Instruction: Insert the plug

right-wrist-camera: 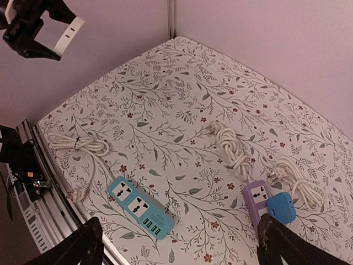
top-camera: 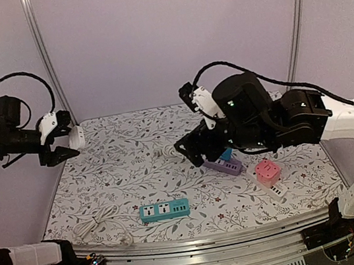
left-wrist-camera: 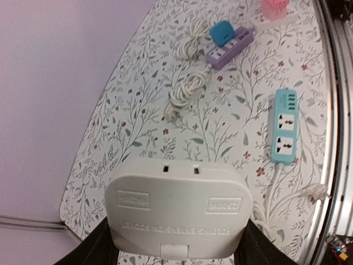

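Note:
My left gripper [top-camera: 65, 142] is raised over the table's far left edge, shut on a white folding socket block [top-camera: 76, 137]. The block fills the bottom of the left wrist view [left-wrist-camera: 176, 212], two slots facing the table. My right gripper [right-wrist-camera: 182, 251] is open and empty, high above the table's middle [top-camera: 189, 147]. A knotted white cord [right-wrist-camera: 233, 152] with a white plug [right-wrist-camera: 212, 128] at its end lies on the cloth; it also shows in the left wrist view [left-wrist-camera: 187, 91]. A teal power strip [top-camera: 164, 209] lies near the front edge.
A purple power strip [top-camera: 223, 165] with a blue block [top-camera: 226, 155] on it lies under the right arm. A pink cube socket [top-camera: 267, 171] sits at the right. A coiled white cord [top-camera: 97, 221] lies front left. A metal rail [top-camera: 200, 241] runs along the front.

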You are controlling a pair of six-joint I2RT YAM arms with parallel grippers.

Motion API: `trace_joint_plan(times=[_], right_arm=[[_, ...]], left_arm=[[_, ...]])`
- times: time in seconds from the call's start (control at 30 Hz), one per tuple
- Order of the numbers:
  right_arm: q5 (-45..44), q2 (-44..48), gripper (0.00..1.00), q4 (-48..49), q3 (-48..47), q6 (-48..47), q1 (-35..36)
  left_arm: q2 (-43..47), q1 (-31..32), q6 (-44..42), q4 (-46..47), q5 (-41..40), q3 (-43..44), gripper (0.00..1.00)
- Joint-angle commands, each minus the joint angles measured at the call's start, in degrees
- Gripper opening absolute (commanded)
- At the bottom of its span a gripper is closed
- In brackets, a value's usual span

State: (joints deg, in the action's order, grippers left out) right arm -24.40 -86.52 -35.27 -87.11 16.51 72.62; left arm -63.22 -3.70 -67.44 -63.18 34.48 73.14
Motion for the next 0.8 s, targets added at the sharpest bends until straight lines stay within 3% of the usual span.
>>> trace_joint_plan(times=[0.0,0.2,0.33,0.47,0.67,0.77], right_arm=[[1.6,8.9,0.89,21.3,9.2,6.7,-1.5],[4.1,10.3,0.80,33.1,11.7,14.3,-1.5],[7.4,4.9,0.77,39.2,8.4,15.9,-0.7],[6.2,-1.4,0.76,42.1,1.7,13.3,2.5],[7.0,-9.5,0.77,42.7,-5.6,13.5,3.8],[5.3,-12.0,0.77,42.7,-6.9,13.9,3.8]], left_arm=[[1.2,4.7,19.6,-11.0,14.7,11.8,0.00],[6.1,11.8,22.4,-6.5,4.6,14.0,0.00],[12.5,22.2,24.6,6.6,-6.4,9.9,0.00],[11.9,31.2,32.0,15.2,-16.2,9.1,0.00],[12.8,46.7,32.1,23.1,-33.5,0.9,0.00],[14.0,48.4,32.4,25.9,-36.2,-2.1,0.00]])
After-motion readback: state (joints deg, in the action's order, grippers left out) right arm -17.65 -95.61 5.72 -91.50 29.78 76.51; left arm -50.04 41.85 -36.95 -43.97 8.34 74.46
